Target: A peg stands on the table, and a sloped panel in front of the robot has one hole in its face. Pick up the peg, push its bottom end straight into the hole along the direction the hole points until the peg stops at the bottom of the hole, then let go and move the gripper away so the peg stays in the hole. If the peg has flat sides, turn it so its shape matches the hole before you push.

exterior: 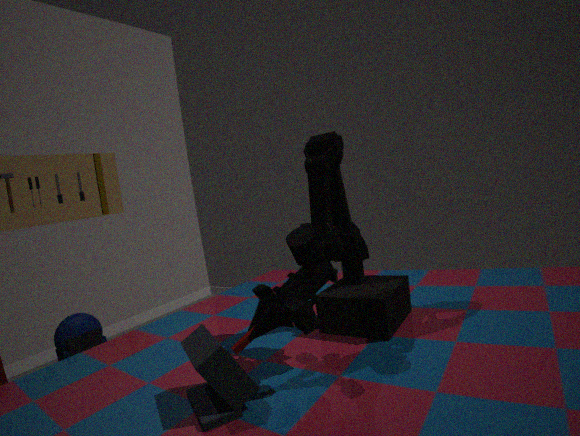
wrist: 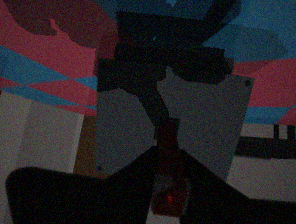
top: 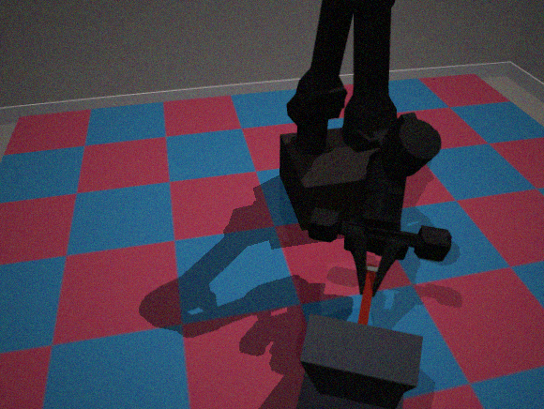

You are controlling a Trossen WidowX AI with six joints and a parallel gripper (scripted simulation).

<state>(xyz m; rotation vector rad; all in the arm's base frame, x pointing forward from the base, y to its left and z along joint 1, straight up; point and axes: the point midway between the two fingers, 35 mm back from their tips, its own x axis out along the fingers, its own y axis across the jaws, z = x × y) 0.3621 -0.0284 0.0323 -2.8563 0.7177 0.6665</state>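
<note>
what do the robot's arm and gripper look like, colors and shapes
The arm is black all over, with long links and chunky rounded joints. The gripper is black too, its two jaws tapering to narrow tips. No cables or markings can be made out in this dim light.

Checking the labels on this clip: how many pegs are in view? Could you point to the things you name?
1. The red peg (top: 367,306) (exterior: 242,344) (wrist: 167,137) is held in the pincer (top: 369,292) (exterior: 250,336), slanting toward the grey panel (top: 363,344) (exterior: 227,377) (wrist: 207,120). Others could be hidden behind the panel.

Dim room, grey walls, pink-and-blue checkered floor (top: 122,211) (exterior: 500,370) (wrist: 30,30), tool board (exterior: 60,187), blue ball (exterior: 79,332)
</note>
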